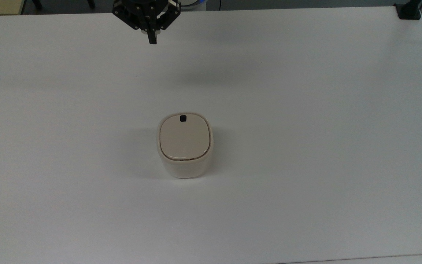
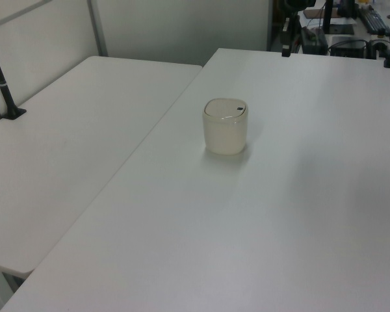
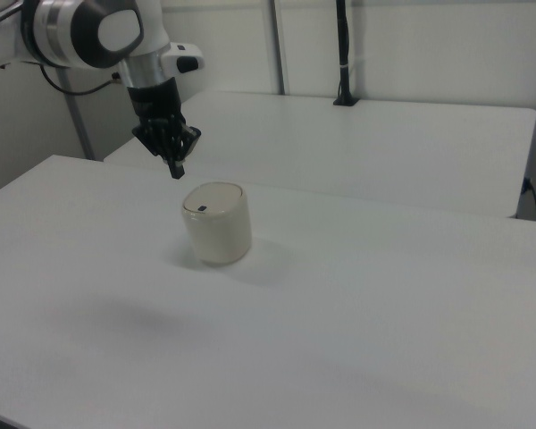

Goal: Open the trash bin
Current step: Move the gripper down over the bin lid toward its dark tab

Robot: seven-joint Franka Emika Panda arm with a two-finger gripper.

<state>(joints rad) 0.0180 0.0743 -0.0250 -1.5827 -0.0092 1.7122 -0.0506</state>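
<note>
Trash bin (image 1: 184, 146) mid-tabletop (image 1: 306, 110), lid (image 1: 184, 138) down flat, contents hidden. Gripper (image 1: 152, 40) clenched tight, empty, up by top view's far edge, well apart.

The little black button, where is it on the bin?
In the top view, the black button sits on the beige lid, near its far edge, the side toward the gripper.

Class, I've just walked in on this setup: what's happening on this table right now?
A robot arm's gripper hangs in the air with its fingers shut, empty, near the table's far edge in the top view. The trash bin stands alone in the middle of the table, well apart from the gripper. Its beige lid lies flat and closed, the small black button untouched, so the bin is not yet opened.
</note>
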